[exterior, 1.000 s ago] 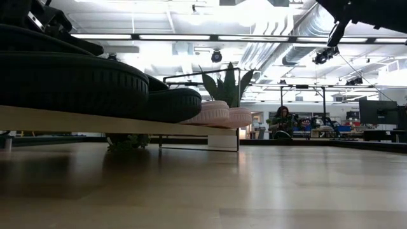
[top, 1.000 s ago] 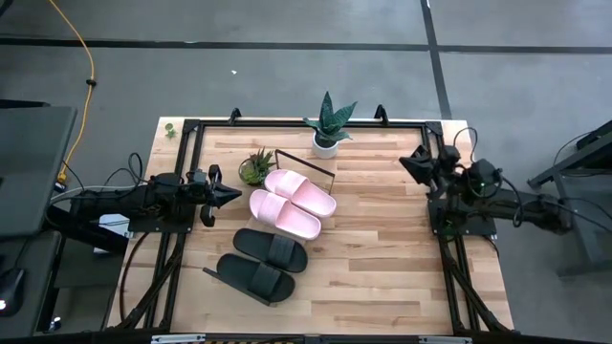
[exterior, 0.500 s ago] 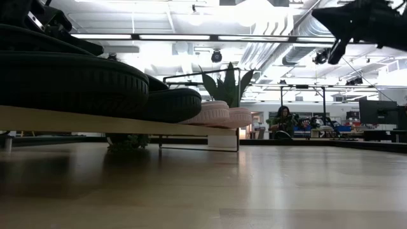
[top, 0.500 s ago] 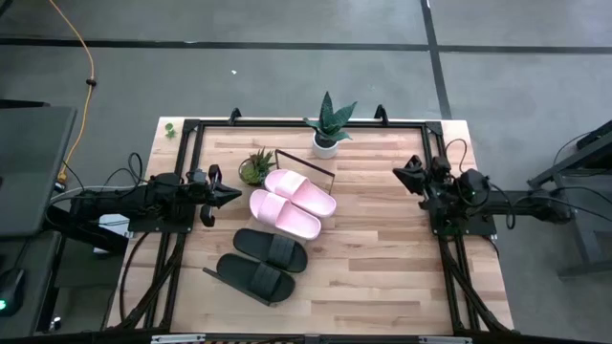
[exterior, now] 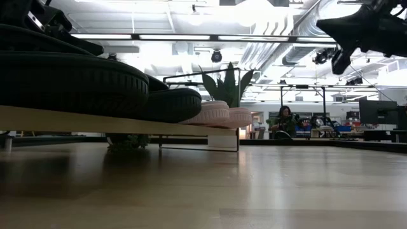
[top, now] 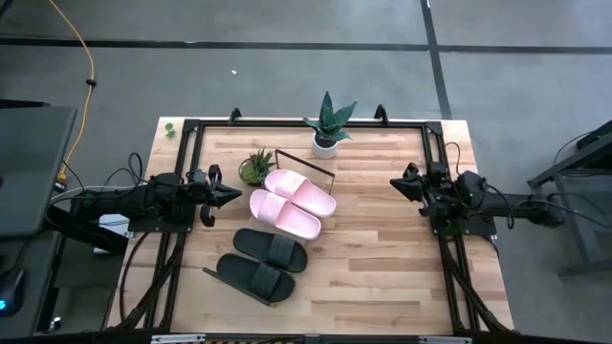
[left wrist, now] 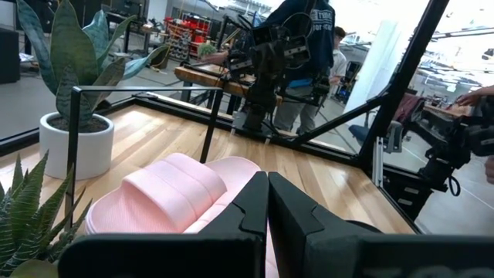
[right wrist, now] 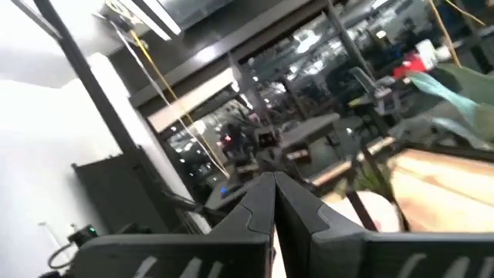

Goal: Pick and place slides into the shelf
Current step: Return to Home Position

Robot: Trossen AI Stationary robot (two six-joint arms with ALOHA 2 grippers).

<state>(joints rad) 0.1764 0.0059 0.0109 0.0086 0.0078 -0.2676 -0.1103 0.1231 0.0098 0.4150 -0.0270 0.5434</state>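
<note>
Two pale pink slides [top: 292,190] [top: 284,214] and two black slides [top: 271,248] [top: 254,277] lie in a slanting row on the shelf [exterior: 76,119], a light-wood board left of the table's middle. A thin dark frame [top: 308,162] stands at its far end. My left gripper [top: 234,195] waits shut at the table's left side, pointing level at the pink slides [left wrist: 177,189] and touching nothing. My right gripper [top: 394,182] is shut and empty above the table's right side, well clear of the slides.
A snake plant in a white pot [top: 327,131] stands at the far edge. A small green succulent [top: 256,167] sits beside the shelf's far end. Bare wood lies between the shelf and my right arm. People stand in the room beyond the table [left wrist: 309,46].
My right gripper has sunk and drawn a little toward the table's near edge and its left, staying shut. The slides and the shelf have kept their places.
</note>
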